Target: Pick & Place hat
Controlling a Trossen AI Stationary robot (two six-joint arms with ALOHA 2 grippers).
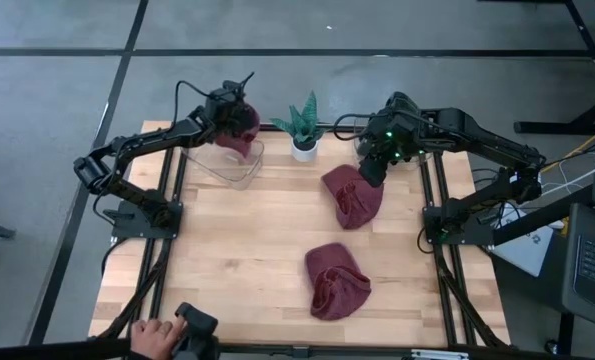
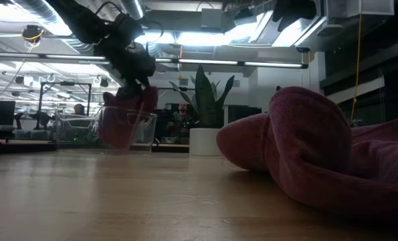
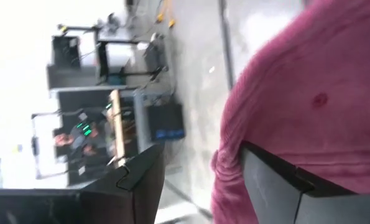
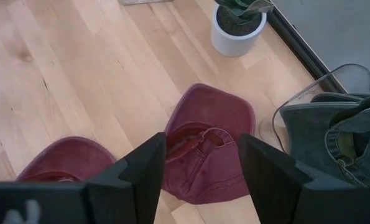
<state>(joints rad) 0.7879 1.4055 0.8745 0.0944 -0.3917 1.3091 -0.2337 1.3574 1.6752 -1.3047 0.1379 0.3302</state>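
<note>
Two dark jointed arms, black cables, green lights.

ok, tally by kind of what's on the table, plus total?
Red hats: 3, one at a clear bin, one near the plant, one nearer the front edge
Dark green hat: 1
Clear bins: 2
Potted plant: 1
Total: 7

Left gripper (image 1: 239,122) reached to far-left table edge, fingers parted. Right gripper (image 4: 198,163) angled down mid-table, fingers half open.
</note>
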